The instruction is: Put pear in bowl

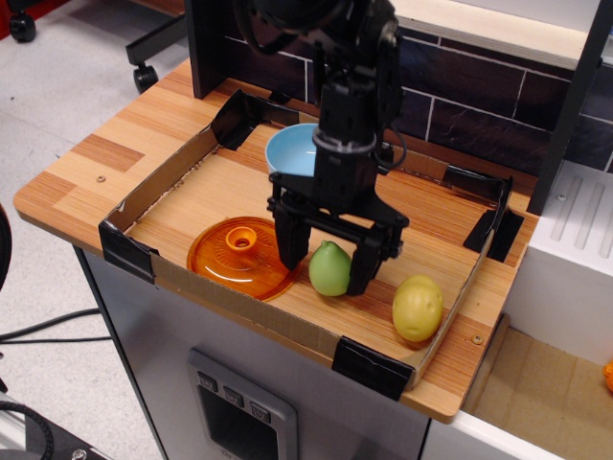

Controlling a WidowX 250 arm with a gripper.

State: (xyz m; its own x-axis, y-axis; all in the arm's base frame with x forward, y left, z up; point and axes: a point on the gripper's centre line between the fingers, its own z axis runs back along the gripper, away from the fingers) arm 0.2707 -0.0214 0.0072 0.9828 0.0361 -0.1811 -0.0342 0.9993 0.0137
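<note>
Here, fingers apart, straddling the pear, perhaps touching it

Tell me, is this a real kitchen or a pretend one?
Probably a pretend kitchen in a lab: a toy pear under the claw, a cardboard wall round the wooden counter, and office-chair wheels behind.

On the table sits one cardboard tray. It holds one light-green pear, one yellow speckled potato, one light-blue bowl and one orange transparent lid. One gripper with two jaws hangs above them.
</note>
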